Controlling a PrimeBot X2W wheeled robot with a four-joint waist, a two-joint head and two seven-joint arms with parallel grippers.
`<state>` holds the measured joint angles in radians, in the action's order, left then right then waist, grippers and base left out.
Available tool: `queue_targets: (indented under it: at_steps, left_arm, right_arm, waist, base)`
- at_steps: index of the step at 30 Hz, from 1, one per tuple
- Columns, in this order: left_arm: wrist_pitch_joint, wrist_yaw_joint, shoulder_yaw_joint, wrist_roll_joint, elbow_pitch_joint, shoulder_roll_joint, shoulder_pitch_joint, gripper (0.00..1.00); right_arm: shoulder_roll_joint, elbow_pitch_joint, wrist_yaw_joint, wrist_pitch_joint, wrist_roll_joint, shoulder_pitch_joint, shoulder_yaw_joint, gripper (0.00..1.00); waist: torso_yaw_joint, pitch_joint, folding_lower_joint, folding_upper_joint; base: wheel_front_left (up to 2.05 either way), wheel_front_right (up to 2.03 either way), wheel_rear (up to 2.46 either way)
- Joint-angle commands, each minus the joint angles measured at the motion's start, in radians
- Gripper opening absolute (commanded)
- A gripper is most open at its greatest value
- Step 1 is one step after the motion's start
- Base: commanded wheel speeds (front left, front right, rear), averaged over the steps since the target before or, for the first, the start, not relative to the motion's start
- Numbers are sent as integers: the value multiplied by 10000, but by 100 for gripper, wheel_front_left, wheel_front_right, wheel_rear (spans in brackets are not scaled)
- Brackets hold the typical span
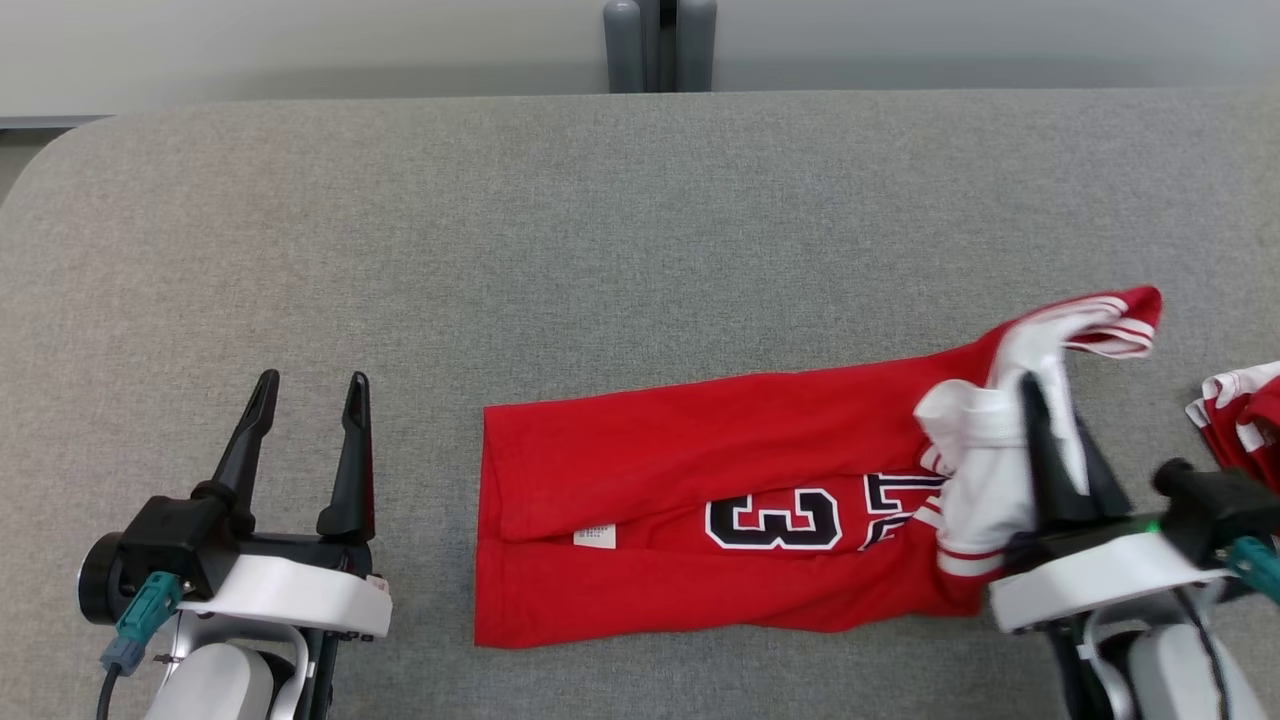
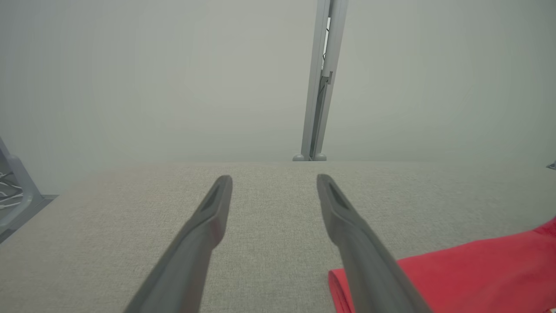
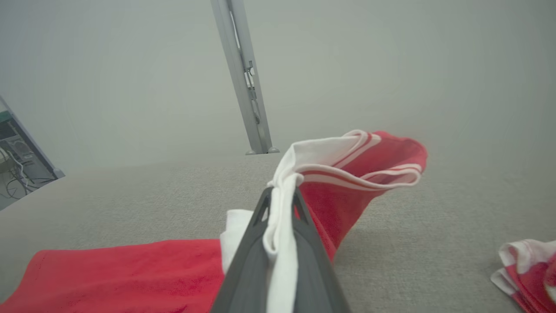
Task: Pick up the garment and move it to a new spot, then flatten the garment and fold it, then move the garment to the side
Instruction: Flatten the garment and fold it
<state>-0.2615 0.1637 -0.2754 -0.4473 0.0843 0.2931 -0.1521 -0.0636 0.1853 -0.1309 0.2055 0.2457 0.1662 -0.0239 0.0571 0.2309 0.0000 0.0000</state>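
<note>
R fingers [image 1: 1045, 460] pinched shut on garment [image 1: 650, 450] at its white trim; L fingers [image 1: 243, 440] spread wide over bare counter [image 1: 500, 250].
Garment: red jersey flat on counter, centre-right, R end lifted + bunched at the grip. Print partly folded under, only "3" legible. Tag [image 1: 594, 537] text unreadable. 2nd red/white cloth [image 1: 1240, 400] near R edge, cut off by frame, apart from garment.

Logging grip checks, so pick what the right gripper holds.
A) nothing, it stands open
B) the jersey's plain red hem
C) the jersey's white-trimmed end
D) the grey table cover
C: the right gripper is shut, with the white-trimmed end of the red jersey pinched in it.
</note>
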Motion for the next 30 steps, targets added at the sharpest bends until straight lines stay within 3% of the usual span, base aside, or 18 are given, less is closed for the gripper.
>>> queue_targets:
  at_steps: [1,5,9,20,30]
  left_arm:
    - [-34,-51,8,66,0,6,-93,100]
    - [-34,-85,-67,60,40,-29,-157,100]
    - [-34,-141,-183,44,107,-83,-256,100]
    - [-34,-308,-395,83,279,-334,-393,100]
    - [-34,-566,-541,171,525,-584,-690,100]
  right_arm:
    - [-7,-284,4,-113,-38,-84,-206,0]
    - [78,-1281,4,-667,0,-180,-1691,0]
    - [96,-1376,4,-1040,471,231,-3359,0]
    - [102,801,4,-614,2428,1865,-6220,0]
    - [99,2526,4,-103,3989,3215,-7664,0]
  waist:
    - [15,-12,0,0]
    - [96,-43,0,0]
    - [309,-79,0,0]
    - [956,80,0,0]
    - [1289,391,0,0]
  base:
    - [0,0,0]
    - [0,0,0]
    - [0,0,0]
    - [0,0,0]
    - [0,0,0]
